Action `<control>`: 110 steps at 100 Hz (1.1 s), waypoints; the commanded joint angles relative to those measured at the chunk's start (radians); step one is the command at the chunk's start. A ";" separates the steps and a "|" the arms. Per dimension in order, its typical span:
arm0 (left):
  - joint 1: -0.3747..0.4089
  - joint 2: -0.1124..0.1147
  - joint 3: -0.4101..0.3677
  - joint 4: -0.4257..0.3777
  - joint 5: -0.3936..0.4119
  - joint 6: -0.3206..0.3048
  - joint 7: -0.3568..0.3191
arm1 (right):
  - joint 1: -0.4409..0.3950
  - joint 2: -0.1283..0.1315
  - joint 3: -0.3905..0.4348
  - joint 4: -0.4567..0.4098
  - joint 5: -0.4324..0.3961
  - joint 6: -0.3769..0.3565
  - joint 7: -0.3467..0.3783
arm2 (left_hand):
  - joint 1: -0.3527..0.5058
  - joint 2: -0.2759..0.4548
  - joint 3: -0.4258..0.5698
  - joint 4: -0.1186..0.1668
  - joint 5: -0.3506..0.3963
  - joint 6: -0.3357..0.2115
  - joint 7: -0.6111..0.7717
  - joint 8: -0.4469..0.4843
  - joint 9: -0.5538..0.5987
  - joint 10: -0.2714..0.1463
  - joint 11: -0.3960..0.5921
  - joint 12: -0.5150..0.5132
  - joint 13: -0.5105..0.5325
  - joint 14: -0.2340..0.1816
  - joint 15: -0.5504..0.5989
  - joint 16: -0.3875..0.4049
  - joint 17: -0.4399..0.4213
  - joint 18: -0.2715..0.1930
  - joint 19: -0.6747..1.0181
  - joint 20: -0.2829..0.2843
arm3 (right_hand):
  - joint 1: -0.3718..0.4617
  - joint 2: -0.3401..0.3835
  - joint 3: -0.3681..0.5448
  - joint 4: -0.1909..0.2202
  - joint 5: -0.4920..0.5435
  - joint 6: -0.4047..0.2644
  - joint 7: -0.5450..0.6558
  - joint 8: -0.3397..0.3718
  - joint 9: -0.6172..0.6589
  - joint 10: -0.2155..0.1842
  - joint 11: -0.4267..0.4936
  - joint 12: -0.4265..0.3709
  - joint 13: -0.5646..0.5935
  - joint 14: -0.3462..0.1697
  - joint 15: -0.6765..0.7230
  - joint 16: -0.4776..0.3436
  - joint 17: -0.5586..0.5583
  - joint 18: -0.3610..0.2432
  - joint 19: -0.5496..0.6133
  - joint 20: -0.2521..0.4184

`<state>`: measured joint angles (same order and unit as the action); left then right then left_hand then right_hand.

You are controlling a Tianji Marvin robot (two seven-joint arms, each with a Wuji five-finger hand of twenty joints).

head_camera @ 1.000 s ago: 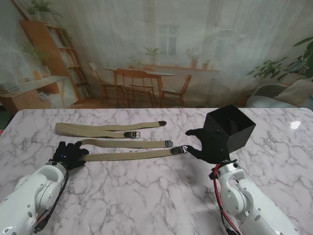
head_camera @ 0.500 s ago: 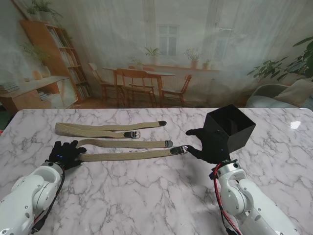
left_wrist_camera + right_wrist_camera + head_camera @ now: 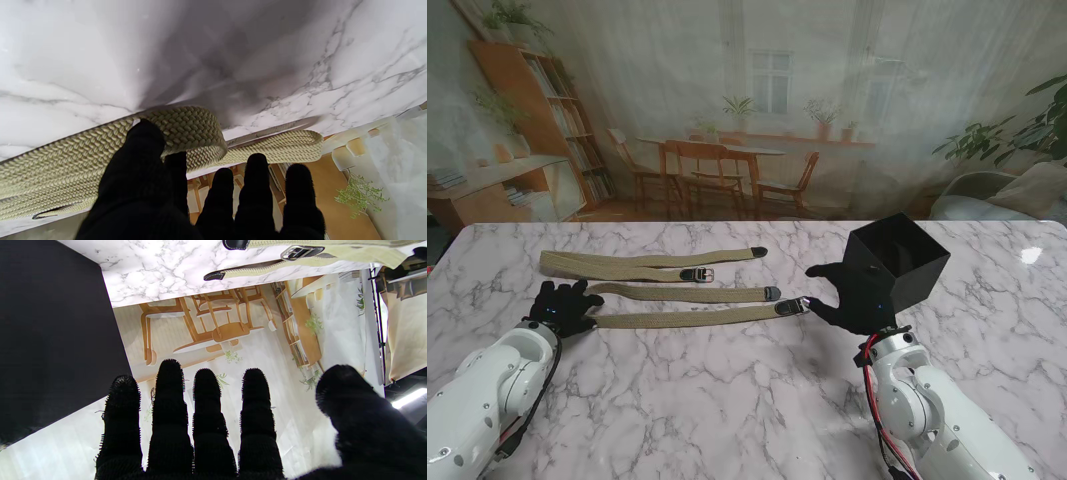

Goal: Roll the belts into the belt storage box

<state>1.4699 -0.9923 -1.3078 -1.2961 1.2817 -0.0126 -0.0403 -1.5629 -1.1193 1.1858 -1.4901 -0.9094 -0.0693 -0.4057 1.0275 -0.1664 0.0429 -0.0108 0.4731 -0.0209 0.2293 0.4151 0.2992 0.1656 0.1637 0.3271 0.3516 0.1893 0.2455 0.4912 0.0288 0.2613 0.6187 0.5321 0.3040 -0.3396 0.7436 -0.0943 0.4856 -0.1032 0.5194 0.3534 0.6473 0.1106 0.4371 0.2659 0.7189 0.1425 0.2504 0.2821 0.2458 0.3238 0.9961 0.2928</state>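
Observation:
Two tan woven belts lie stretched across the table: the far belt [image 3: 647, 263] and the nearest belt [image 3: 697, 316], both folded double. My left hand [image 3: 562, 308] is at the nearest belt's left end. In the left wrist view the thumb [image 3: 140, 150] presses on that curled belt end [image 3: 186, 130], with the index finger behind it. The black belt storage box [image 3: 897, 268] stands tilted at the right. My right hand [image 3: 832, 292] rests against its left side, open with fingers spread [image 3: 203, 406], close to the buckles [image 3: 297, 252].
The marble table [image 3: 747, 400] runs wide in front of both arms. The far belt's folded loop [image 3: 297, 143] lies just beyond my left fingers. The box wall [image 3: 50, 340] fills one side of the right wrist view. A printed room backdrop stands behind the table.
My left hand has shifted a little left and farther from me at the belt's end. The right hand, the box and the other belt have not moved.

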 commanded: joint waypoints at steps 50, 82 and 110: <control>0.016 0.008 0.012 0.015 0.027 0.002 -0.064 | 0.000 -0.002 -0.001 0.004 0.002 0.007 0.001 | 0.104 -0.079 0.019 0.008 0.181 -0.009 0.398 0.282 0.075 0.000 0.026 0.004 -0.013 0.004 -0.008 -0.020 -0.017 -0.004 0.012 -0.023 | 0.018 0.034 -0.007 0.026 0.026 0.014 0.004 0.023 -0.029 0.013 0.014 0.006 -0.035 -0.008 -0.014 0.003 -0.021 0.011 -0.016 0.016; 0.055 0.006 -0.032 -0.014 0.050 -0.030 0.013 | 0.000 -0.003 -0.001 0.004 0.002 0.007 -0.002 | 0.138 -0.045 0.037 0.007 0.147 0.002 0.571 0.293 0.217 -0.064 0.111 0.069 0.024 -0.017 0.017 -0.003 -0.019 -0.010 0.040 -0.020 | 0.017 0.034 -0.006 0.026 0.025 0.014 0.004 0.023 -0.029 0.012 0.015 0.006 -0.035 -0.007 -0.013 0.003 -0.021 0.010 -0.016 0.017; 0.148 -0.002 -0.139 -0.134 0.083 -0.110 0.068 | -0.003 -0.003 0.003 0.003 0.001 0.006 -0.004 | 0.164 -0.030 0.057 0.005 0.102 0.037 0.649 0.296 0.410 -0.124 0.146 0.137 0.148 -0.070 0.025 0.009 0.006 -0.022 0.043 -0.031 | 0.018 0.035 -0.007 0.026 0.024 0.015 0.004 0.023 -0.024 0.013 0.015 0.006 -0.035 -0.008 -0.013 0.003 -0.021 0.011 -0.017 0.017</control>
<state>1.6045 -0.9933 -1.4419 -1.4068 1.3593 -0.1163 0.0270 -1.5624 -1.1200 1.1881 -1.4874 -0.9074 -0.0671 -0.4092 1.1048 -0.2418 0.0435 -0.0109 0.5913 -0.0041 0.8311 0.7106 0.6507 0.0897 0.2657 0.4187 0.4709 0.1448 0.2647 0.4918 0.0338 0.2505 0.6365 0.5208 0.3040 -0.3396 0.7436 -0.0943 0.4856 -0.1032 0.5194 0.3536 0.6467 0.1108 0.4374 0.2659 0.7074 0.1427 0.2504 0.2821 0.2452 0.3240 0.9959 0.2936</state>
